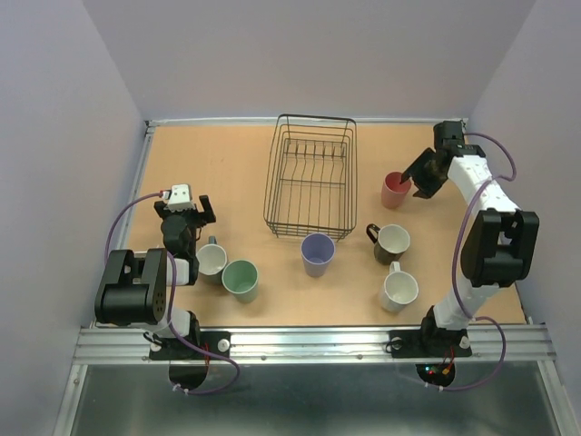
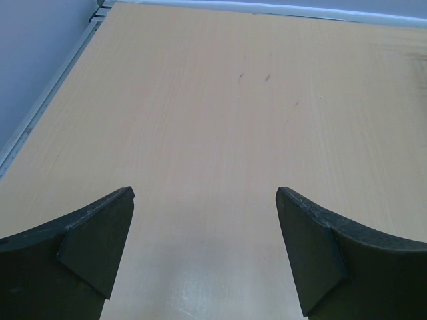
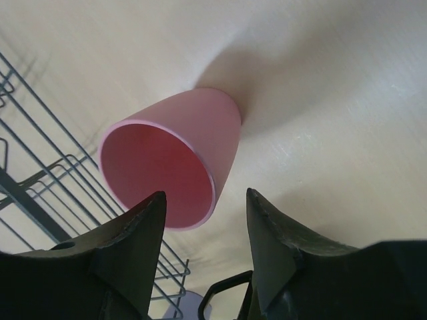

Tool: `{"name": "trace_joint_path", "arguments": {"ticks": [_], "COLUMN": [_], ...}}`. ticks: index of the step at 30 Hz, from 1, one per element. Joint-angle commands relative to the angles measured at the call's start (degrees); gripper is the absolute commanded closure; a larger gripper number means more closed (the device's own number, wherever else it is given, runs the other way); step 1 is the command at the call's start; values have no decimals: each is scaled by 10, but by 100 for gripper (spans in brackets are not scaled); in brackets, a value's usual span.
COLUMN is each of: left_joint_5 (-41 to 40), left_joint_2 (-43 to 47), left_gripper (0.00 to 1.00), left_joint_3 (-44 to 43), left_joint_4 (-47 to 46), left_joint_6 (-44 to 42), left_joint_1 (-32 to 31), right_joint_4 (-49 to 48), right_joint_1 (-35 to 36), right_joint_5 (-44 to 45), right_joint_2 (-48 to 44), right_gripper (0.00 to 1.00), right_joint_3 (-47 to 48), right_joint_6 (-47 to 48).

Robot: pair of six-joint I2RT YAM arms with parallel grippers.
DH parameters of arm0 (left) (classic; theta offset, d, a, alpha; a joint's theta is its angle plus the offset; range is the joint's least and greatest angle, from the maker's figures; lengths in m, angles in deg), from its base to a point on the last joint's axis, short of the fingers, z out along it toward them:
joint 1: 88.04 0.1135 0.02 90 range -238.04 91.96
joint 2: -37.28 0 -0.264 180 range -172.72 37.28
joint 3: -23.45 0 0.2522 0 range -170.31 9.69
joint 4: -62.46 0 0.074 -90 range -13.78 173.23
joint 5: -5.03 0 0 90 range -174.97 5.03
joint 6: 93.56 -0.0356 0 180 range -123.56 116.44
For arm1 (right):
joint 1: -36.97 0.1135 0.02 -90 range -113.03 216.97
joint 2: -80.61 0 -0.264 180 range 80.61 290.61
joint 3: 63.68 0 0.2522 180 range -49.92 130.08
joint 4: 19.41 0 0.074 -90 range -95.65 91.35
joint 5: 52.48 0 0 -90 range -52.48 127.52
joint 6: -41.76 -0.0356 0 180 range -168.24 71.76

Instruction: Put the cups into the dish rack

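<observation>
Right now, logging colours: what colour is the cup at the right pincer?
Pink; the cup shows best in the right wrist view.

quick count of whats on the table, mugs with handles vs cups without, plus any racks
mugs with a handle: 3 (grey-blue mug, dark brown mug, white mug)
cups without a handle: 3 (pink cup, lavender cup, pale green cup)
dish rack: 1
total: 7
</observation>
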Motion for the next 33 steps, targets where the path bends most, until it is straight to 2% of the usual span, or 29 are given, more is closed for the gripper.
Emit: {"name": "trace_joint_path", "arguments": {"ticks": [1,7,11,12,13,18,28,33], "left_joint_5": [-4,-4,-4,-3,-4,-4,-4,-4], "left_joint_2": [9,9,9,9,9,9,8,8], "left_gripper": [1,1,1,1,1,1,1,1], "left_joint_3": [-5,-4,-5,-5,-5,-4,-5,-5], "left_joint_4": [-146,-146,-145,-145,-146,-146,-146,-146], "left_joint_6": [-9,-9,-9,-9,-9,-9,-9,-10], "left_joint_1": [-2,-2,-2,-1,-2,-2,-2,-2], "right_joint_4": [-11,-25,-27,-27,-27,-25,64,93], "right_joint_1": [22,33,33,32,33,32,33,33], "right_joint_5": [24,30,30,30,30,45,62,16], "right_joint_2": [11,46,62,62,62,53,-25,-77], "right_gripper": [44,50,62,65,75,99,100,99], "right_joint_3": [-14,-19,-23,-23,-23,-16,93,126], "right_joint_6": [12,21,27,28,28,41,68,81]}}
